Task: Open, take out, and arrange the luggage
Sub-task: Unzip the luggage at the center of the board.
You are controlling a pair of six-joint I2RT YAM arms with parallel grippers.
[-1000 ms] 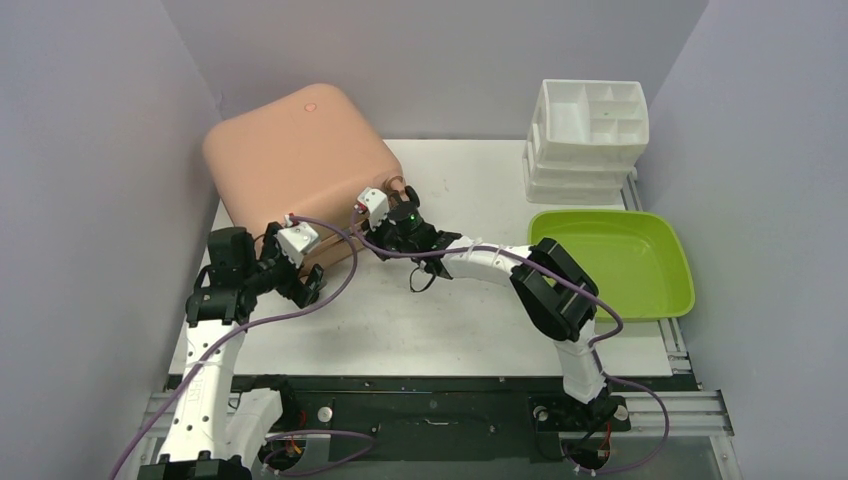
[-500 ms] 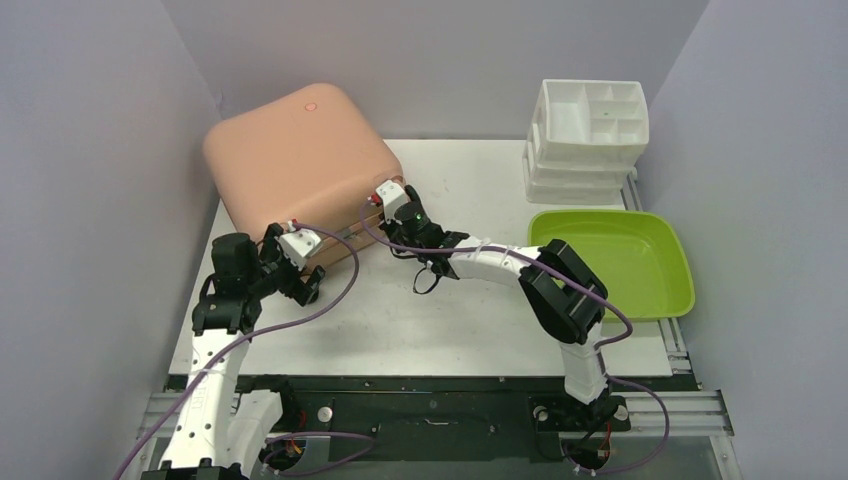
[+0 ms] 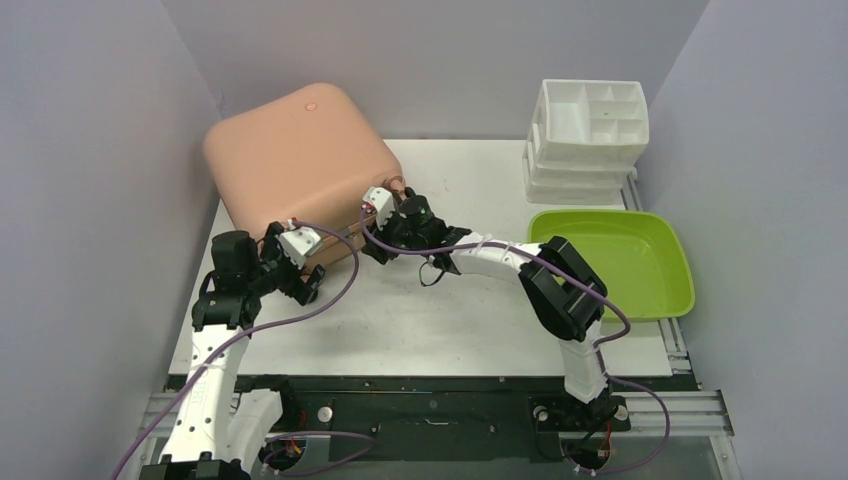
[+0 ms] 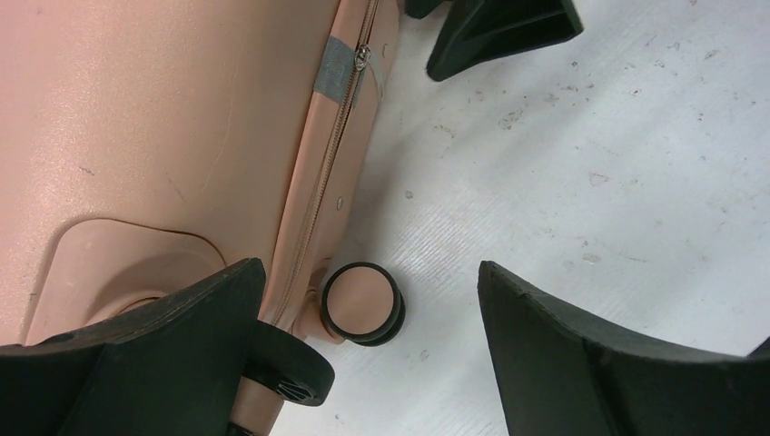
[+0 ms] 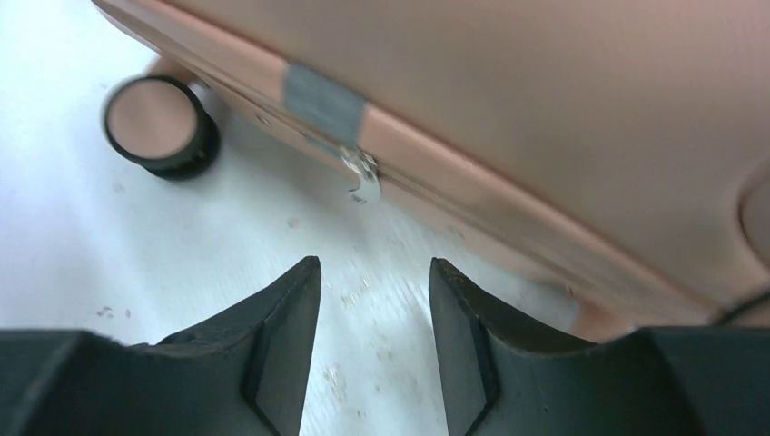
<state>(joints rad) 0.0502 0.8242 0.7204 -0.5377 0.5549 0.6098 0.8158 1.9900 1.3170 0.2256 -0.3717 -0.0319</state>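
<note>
The luggage is lying closed at the table's far left corner, its left side sitting close to the side wall. The near and middle table is lying bare, giving both arms room. To the right, a green tray is sitting near the table's right edge, well apart from the luggage, with a stack of white organizers behind it.

The shell is showing smooth salmon pink with rounded corners. A zipper is running along its near edge, with grey tape lying across it and a metal pull hanging just below. A dark wheel with a pink hub is sticking out at the near corner.

The left gripper is hovering over that wheel, jaws spread wide and holding nothing. The right gripper is pointing at the pull, jaws parted with bare table between them. A purple cable is looping over the table between the arms.
</note>
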